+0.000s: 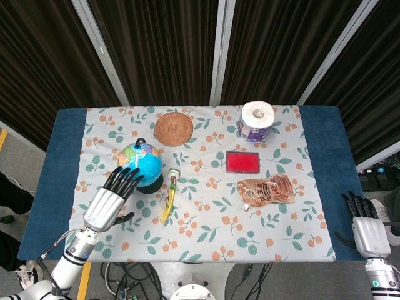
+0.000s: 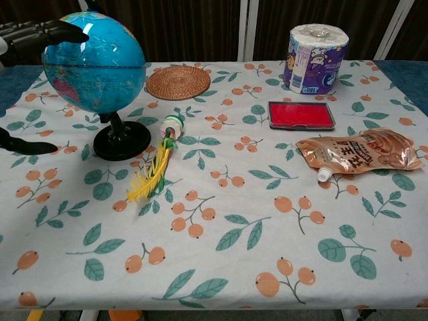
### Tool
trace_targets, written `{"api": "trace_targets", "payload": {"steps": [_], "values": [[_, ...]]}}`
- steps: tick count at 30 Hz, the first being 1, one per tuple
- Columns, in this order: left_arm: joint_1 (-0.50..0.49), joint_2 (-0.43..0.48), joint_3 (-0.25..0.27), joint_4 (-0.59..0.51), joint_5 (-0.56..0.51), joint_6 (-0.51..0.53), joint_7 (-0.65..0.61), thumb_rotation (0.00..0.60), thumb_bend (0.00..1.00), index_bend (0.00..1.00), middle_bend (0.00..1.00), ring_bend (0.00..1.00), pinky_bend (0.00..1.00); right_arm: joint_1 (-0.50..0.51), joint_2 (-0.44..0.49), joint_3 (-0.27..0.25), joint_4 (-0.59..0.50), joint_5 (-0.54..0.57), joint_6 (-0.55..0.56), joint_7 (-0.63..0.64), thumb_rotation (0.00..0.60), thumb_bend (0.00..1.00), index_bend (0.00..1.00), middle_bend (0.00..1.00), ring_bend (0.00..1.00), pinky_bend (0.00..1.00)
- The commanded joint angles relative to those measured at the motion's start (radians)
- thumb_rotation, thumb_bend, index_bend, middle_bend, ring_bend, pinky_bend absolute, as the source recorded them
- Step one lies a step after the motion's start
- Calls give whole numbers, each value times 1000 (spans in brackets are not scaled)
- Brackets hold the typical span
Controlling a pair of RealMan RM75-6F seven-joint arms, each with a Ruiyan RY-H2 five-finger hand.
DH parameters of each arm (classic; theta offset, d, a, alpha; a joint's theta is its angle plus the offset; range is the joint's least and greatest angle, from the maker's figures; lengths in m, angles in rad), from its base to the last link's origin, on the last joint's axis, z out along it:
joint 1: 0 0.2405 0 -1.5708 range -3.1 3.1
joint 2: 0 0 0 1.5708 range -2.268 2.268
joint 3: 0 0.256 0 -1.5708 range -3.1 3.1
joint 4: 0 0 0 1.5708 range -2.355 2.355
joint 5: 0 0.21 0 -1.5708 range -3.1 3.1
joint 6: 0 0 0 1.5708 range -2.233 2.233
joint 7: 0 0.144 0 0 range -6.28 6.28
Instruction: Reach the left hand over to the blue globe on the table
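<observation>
The globe (image 1: pixel 141 164) stands on its black base near the left side of the table (image 1: pixel 65 187), just left of a yellow-green brush (image 1: pixel 169 197). The left hand (image 1: pixel 111 199) hangs at the globe's near-left side with its fingers spread and nothing in them; in the chest view the dark fingertips (image 2: pixel 63 31) lie at the top left of the sphere, and I cannot tell whether they touch it yet. The right hand (image 1: pixel 367 230) rests off the table's right front corner, fingers straight and together, holding nothing.

The main risk, as I judge it, is a push too far. The globe sits high on a narrow stem over a small base, so fingers pressing sideways against the upper sphere could tip it toward the brush or slide it across the cloth. The sphere may also spin on its axis under a glancing touch, so the fingers would slip off it. The thumb, low near the base in the chest view, could catch the cloth.

Count: one globe, one brush, one woven coaster (image 1: pixel 174 128), one paper roll (image 1: pixel 257 120), one red pad (image 1: pixel 242 161), one brown pouch (image 1: pixel 267 189), two hands.
</observation>
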Motion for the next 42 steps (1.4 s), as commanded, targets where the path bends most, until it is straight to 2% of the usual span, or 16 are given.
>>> {"api": "trace_targets", "payload": {"steps": [1,15,32,37,42], "values": [[0,1,2,2,-4,2,-2,600,0,24,0,0,0,0,0,1,0,-1,1,0,600,107,0,0,0,0],[13,8,6,25,-54,20,-15,600,0,25,0,0,0,1,-2,1,-1,0,-2,-4,600,107,0,0,0,0],[67,44,-17,108,-203,41,-115,600,0,24,0,0,0,2,0,3,-8,0,-1,-12,600,108,0,0,0,0],[75,57,-23,87,-174,88,-115,600,0,25,0,0,0,2,0,3,-11,-1,0,-15,600,108,0,0,0,0],[61,68,-5,20,-62,134,-81,600,0,24,0,0,0,2,-4,2,-7,0,-2,-13,600,108,0,0,0,0]]}}
